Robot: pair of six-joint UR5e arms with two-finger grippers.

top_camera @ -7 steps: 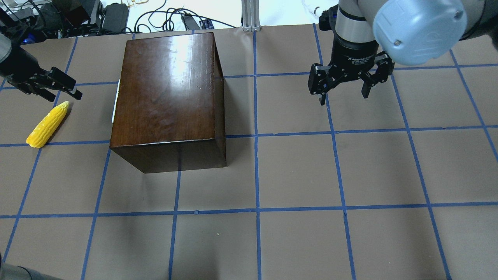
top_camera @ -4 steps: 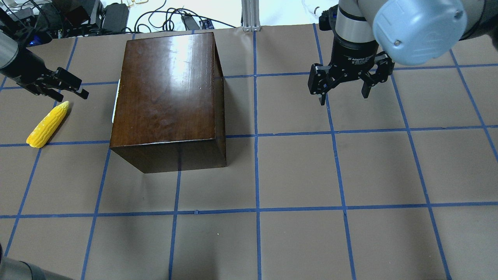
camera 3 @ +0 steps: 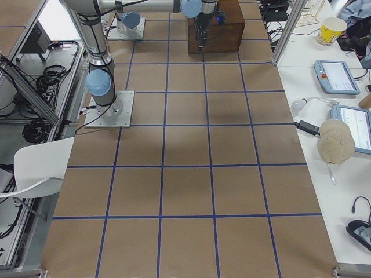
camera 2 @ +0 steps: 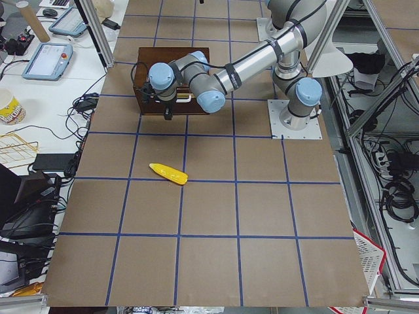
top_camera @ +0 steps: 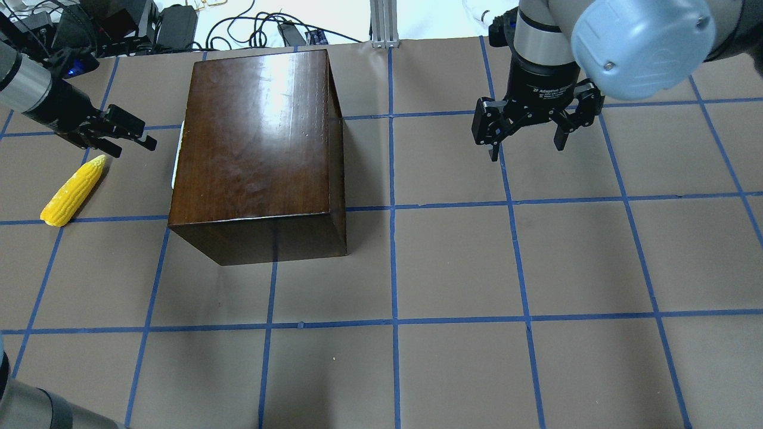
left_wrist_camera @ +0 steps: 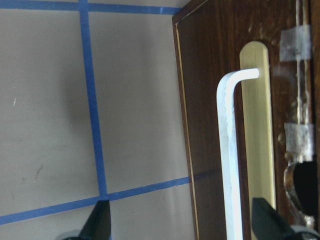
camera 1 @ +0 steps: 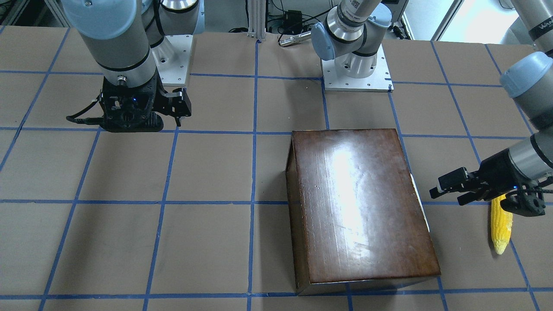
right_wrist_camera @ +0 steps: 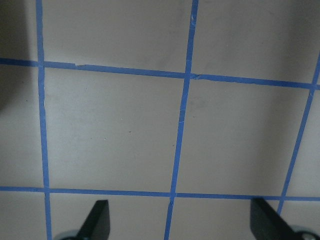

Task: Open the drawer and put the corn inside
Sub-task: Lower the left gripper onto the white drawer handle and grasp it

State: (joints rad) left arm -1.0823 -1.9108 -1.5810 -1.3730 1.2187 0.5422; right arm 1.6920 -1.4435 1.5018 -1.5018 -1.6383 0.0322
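Observation:
The drawer's dark front panel [left_wrist_camera: 210, 100] with its white handle [left_wrist_camera: 227, 150] fills the right of the left wrist view; the drawer sits shut in the glossy brown box [top_camera: 256, 131] [camera 1: 358, 207]. My left gripper [top_camera: 134, 146] [camera 1: 445, 195] [left_wrist_camera: 182, 222] is open, a short way from that face, and the handle lies between its fingers, nearer the right one. The yellow corn [top_camera: 74, 190] [camera 1: 501, 229] [camera 2: 168, 174] lies on the table just behind this gripper. My right gripper [top_camera: 527, 149] [right_wrist_camera: 181, 222] hangs open over bare table, far from the box.
Blue tape lines grid the brown table [top_camera: 453, 262]. Cables and power bricks [top_camera: 173, 24] lie past the far edge. The arm bases [camera 1: 356, 71] are mounted beside the box's far side.
My left gripper has moved rightward, away from above the corn and toward the box's handle face. The corn, the box and the right arm stayed still.

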